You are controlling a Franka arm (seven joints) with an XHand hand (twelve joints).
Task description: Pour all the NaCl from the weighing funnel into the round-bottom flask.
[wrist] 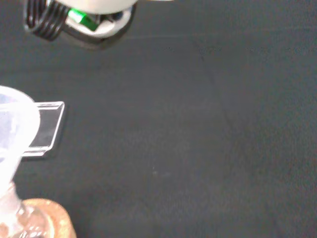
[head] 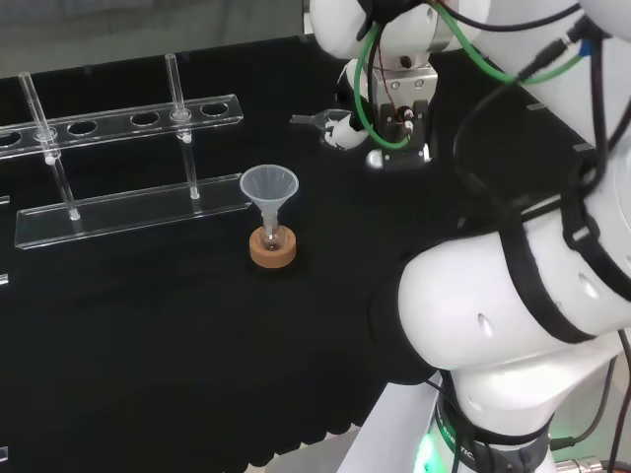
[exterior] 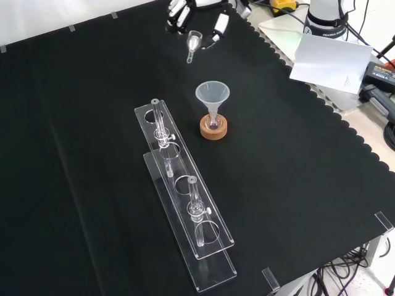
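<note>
I hold the weighing funnel (exterior: 193,44) pinched in my hand (exterior: 185,13), up in the air above the far edge of the cloth (exterior: 74,154) in the front view, its narrow stem pointing sideways, about level. The round-bottom flask (exterior: 213,123) sits on a cork ring (exterior: 213,128) near the middle of the cloth, with a clear filling funnel (exterior: 212,95) standing in its neck; the two-tier clear rack (exterior: 185,209) runs from just beside it toward the near edge. The weighing funnel is well apart from the filling funnel, so nothing has been poured, I judge. The risks I see: tipping before the stem is over the wide mouth would scatter salt on the cloth, and coming in too low could knock the funnel, which looks top-heavy, or roll the flask off its ring. I cannot tell how much NaCl is inside.
</note>
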